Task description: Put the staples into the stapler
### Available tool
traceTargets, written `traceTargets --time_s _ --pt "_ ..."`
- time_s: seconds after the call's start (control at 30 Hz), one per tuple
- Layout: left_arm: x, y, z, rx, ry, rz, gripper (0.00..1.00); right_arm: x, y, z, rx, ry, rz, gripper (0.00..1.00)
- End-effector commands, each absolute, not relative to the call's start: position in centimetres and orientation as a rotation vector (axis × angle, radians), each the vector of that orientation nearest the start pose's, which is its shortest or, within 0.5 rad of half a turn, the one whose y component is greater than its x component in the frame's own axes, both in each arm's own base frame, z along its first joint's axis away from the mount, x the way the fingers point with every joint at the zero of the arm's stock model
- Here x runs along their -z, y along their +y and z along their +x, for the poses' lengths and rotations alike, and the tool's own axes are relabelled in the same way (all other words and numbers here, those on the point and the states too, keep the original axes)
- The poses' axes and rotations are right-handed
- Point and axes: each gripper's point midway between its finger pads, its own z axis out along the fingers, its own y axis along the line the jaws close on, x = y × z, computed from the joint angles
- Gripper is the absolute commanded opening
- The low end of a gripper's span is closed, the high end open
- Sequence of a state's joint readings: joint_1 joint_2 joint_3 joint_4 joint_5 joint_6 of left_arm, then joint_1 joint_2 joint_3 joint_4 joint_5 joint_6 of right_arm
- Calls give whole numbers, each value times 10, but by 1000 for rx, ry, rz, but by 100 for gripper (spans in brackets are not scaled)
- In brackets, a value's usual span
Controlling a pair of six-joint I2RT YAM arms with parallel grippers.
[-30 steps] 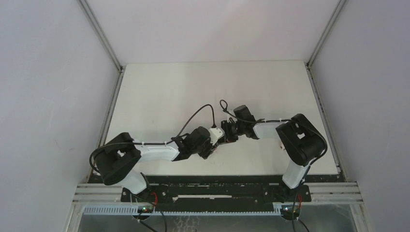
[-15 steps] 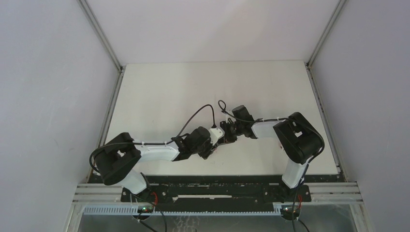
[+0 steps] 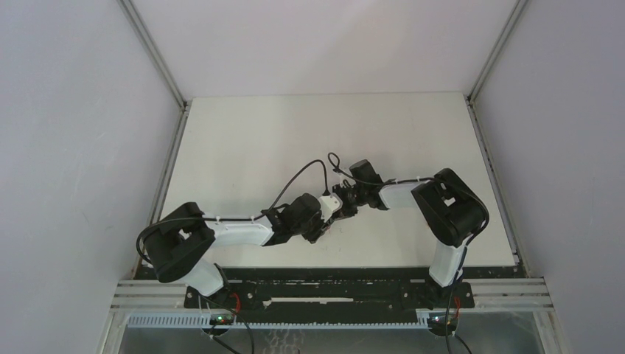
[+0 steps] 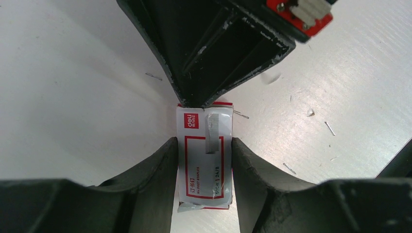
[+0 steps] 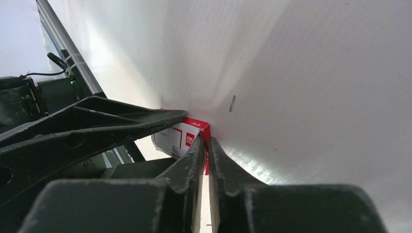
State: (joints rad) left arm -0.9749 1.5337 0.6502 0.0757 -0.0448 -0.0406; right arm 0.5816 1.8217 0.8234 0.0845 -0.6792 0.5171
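The left tool (image 4: 204,150) clamps the staple box (image 4: 199,179) flat on the counter (image 4: 73,97), steadying it while the right tool (image 5: 207,145), nearly pressed together, pinches its red end (presumably to open it; no stapler shows).

White table (image 3: 295,125), grey walls (image 3: 66,147)
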Motion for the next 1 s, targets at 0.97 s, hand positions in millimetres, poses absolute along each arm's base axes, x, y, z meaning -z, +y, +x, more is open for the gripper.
traceTargets --time_s 0.97 --pt "-48 -292 218 416 2087 931 82 -46 267 258 -1128 2527 -329 9"
